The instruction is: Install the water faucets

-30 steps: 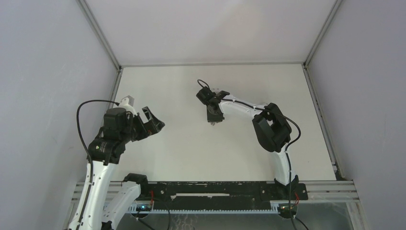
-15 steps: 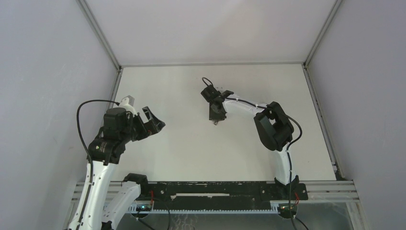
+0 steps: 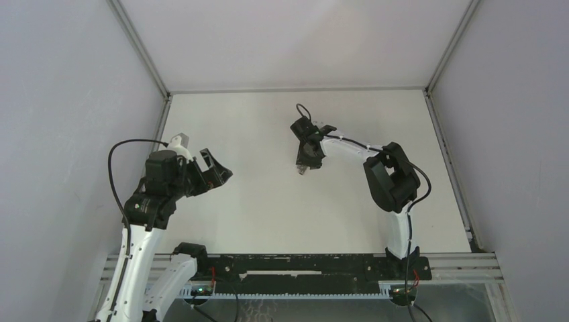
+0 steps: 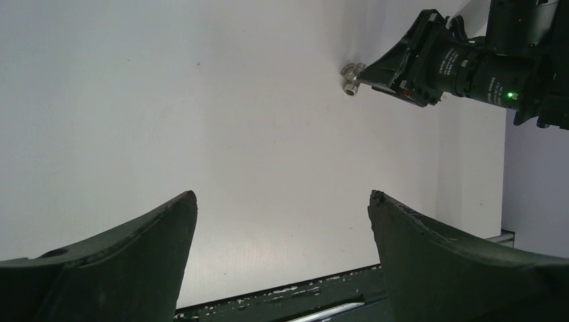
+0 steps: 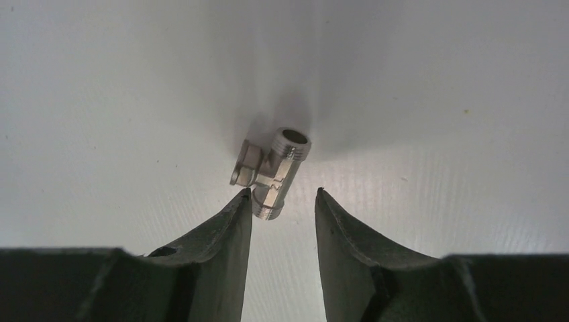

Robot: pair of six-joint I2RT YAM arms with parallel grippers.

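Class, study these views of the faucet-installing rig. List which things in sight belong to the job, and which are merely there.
Belongs to the job:
grey metal T-shaped fitting
right gripper, open, a finger on either side of the fitting's near end
left gripper, open, holding nothing

Merely there:
white table
black rail at the near edge
grey side wall

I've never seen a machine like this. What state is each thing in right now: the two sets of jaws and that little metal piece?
Left jaws: wide open, holding nothing, raised above the table.
Right jaws: parted, pointing down at the table, not clamped on anything.
Metal fitting: lying on its side on the table, one end between the tips of the right jaws, not gripped.
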